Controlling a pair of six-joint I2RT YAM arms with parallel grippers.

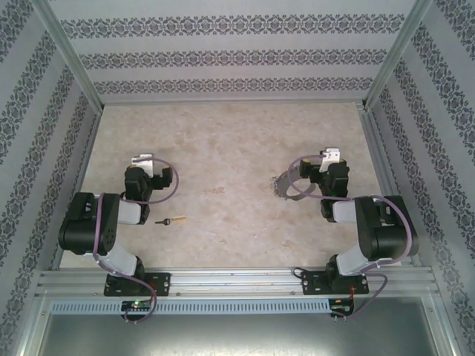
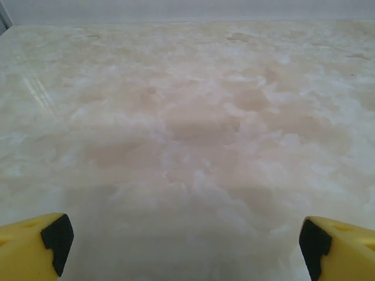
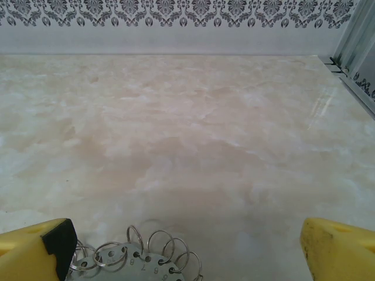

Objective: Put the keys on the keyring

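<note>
Top view, key (image 1: 172, 220): lies flat on the marbled table (image 1: 223, 148), brass shaft with a dark head, just beside the left arm's forearm.
Top view, keyring (image 1: 286, 187): grey metal loop on the table, close against the right gripper (image 1: 326, 160) on its inner side, well apart from the key.
Top view, left gripper (image 1: 144, 165): points toward the far wall, farther out than the key; finger spread not readable from above.
Left wrist view, left gripper (image 2: 184, 252): yellow fingers (image 2: 29, 246) with dark pads stand at the frame's two lower corners, spread wide, bare table (image 2: 187, 129) between them.
Right wrist view, right gripper (image 3: 184, 252): yellow fingers (image 3: 343, 249) wide apart, holding nothing.
Right wrist view, keyring (image 3: 135, 260): small wire rings and a grey plate with stamped digits at the bottom edge, between the fingers, just beside the one at picture left; contact unclear.
</note>
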